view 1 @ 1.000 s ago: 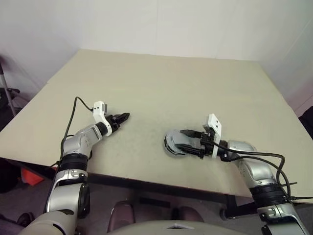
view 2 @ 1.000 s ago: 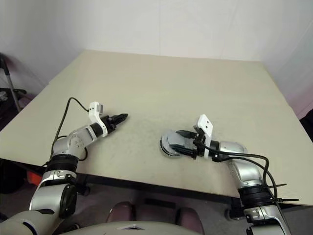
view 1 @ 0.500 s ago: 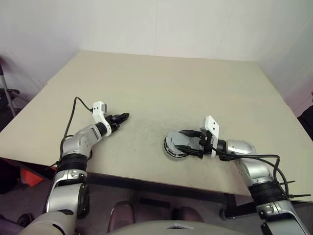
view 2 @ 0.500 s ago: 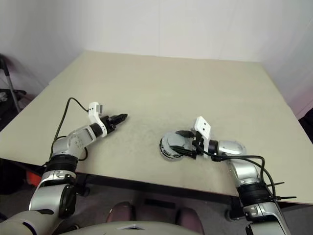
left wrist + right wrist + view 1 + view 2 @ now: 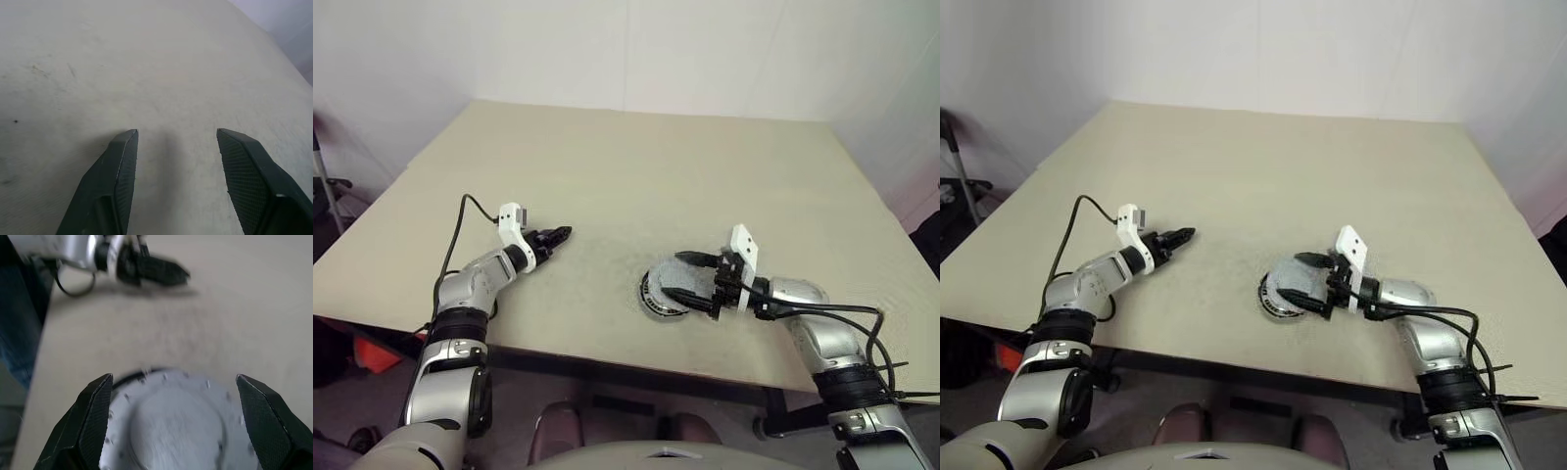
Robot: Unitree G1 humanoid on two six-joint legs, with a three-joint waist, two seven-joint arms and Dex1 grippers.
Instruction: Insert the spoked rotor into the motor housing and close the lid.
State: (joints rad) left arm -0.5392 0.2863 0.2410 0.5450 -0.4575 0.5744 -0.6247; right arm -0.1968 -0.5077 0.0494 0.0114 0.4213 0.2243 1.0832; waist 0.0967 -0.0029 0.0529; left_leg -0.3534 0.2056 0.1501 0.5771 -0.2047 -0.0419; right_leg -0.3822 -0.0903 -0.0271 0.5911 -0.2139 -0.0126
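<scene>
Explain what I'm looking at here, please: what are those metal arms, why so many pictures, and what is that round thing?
A two-armed robot stands at a beige table. Two pictures come from cameras in its head, looking down; the other two come from a camera on each wrist. The left gripper hangs over bare table, fingers apart, holding nothing. The right gripper has its fingers spread wide on either side of a round grey lid, which lies on the motor housing near the table's front edge.

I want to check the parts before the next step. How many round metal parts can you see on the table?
1 stack: the grey lid lies on the motor housing, near the table's front edge, between the open fingers of the right hand. A rotor may be hidden under the lid.
</scene>
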